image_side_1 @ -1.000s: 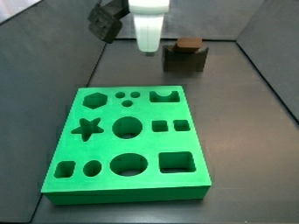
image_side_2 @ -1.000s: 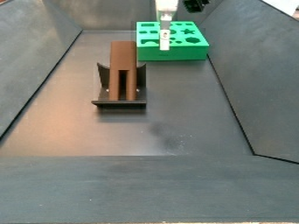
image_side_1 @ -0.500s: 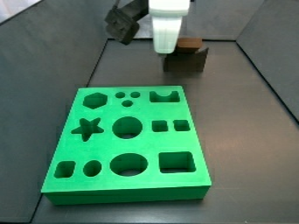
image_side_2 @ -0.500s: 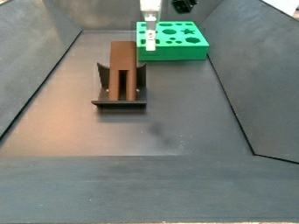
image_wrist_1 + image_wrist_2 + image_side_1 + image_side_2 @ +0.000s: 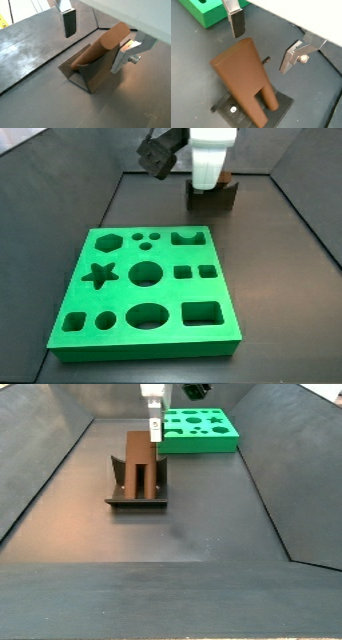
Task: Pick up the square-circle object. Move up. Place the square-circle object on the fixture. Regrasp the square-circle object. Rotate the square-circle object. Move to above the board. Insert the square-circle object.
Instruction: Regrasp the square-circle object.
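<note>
Silver finger plates with dark pads hang apart and bare on the gripper [image 5: 264, 42], nothing clamped between them; in one wrist view one pad [image 5: 69, 22] and the other plate [image 5: 125, 55] appear on either side of the brown wood just below. In a side view the gripper [image 5: 154, 426] hovers above the far end of the dark fixture [image 5: 136, 489], between it and the green slab.

Below the fingers, the square-circle object [image 5: 248, 80] leans tilted against the fixture [image 5: 251, 114], its upper end rising toward the open jaws and its lower end down by the base plate. In a wrist view it rests in the angle of the bracket [image 5: 92, 79], touching it.

Farther off lies the board [image 5: 147, 291], bright green, its star, hexagon, round and square holes all empty so far as I can see. In a side view the fixture [image 5: 213, 196] sits beyond the board's far edge, partly hidden by the arm.

By my reckoning the pick-up, lift and placing on the fixture are done. The regrasp looks to be the step in hand, the fingers open but not yet around the peg. Rotating, carrying over the board and inserting are left.
</note>
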Robot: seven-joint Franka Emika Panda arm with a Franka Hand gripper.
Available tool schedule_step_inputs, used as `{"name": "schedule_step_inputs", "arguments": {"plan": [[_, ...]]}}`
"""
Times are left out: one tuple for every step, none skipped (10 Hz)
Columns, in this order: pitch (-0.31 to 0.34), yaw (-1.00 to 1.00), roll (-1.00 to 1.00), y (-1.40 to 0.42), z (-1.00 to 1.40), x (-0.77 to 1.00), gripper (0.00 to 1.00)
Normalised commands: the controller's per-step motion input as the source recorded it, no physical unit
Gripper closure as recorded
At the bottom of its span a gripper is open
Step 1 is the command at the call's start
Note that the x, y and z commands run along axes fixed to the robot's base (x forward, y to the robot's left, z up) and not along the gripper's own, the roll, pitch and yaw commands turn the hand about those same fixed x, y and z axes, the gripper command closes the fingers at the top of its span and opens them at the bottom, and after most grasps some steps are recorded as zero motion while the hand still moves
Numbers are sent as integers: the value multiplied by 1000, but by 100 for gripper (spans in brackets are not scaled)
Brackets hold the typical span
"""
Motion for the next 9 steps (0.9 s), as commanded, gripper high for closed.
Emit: {"name": "schedule_step_inputs", "arguments": {"plan": [[186,40,7,-17,-4,736,0],[190,41,7,-17,0,685,0],[195,44,4,-18,-4,588,0],[196,46,0,-18,-2,517,0],[205,48,1,-16,-2,433,0],[210,48,3,-17,-1,393,0],[213,48,1,-19,5,314,0],[212,51,-4,-21,-4,258,0],[213,53,-7,-17,-3,191,0]]}}
